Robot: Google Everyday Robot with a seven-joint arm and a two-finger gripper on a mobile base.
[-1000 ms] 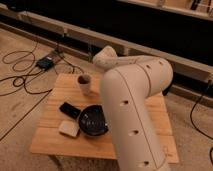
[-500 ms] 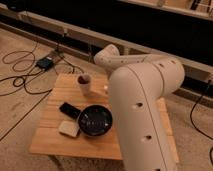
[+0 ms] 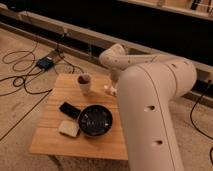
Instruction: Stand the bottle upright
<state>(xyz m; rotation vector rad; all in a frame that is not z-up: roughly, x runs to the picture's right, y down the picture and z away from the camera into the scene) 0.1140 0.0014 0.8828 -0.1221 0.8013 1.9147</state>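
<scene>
The wooden table (image 3: pixel 55 140) stands in the middle of the camera view. My big white arm (image 3: pixel 150 105) reaches from the right foreground over the table's far right corner. My gripper (image 3: pixel 113 91) is at the end of the arm, low over that corner, just right of the pale cup with dark red contents (image 3: pixel 84 83), and mostly hidden by the arm. A small white bit (image 3: pixel 107 90) shows at its tip; it looks like part of the white bottle, with the rest hidden.
A flat black device (image 3: pixel 70 109), a black bowl (image 3: pixel 95 120) and a pale flat block (image 3: pixel 68 129) lie on the table's front half. Cables and a blue box (image 3: pixel 45 63) lie on the floor at the left. A dark wall base runs behind.
The arm's bulk has swung to the right, uncovering more of the table's middle. The cup, bowl, device and block have not moved.
</scene>
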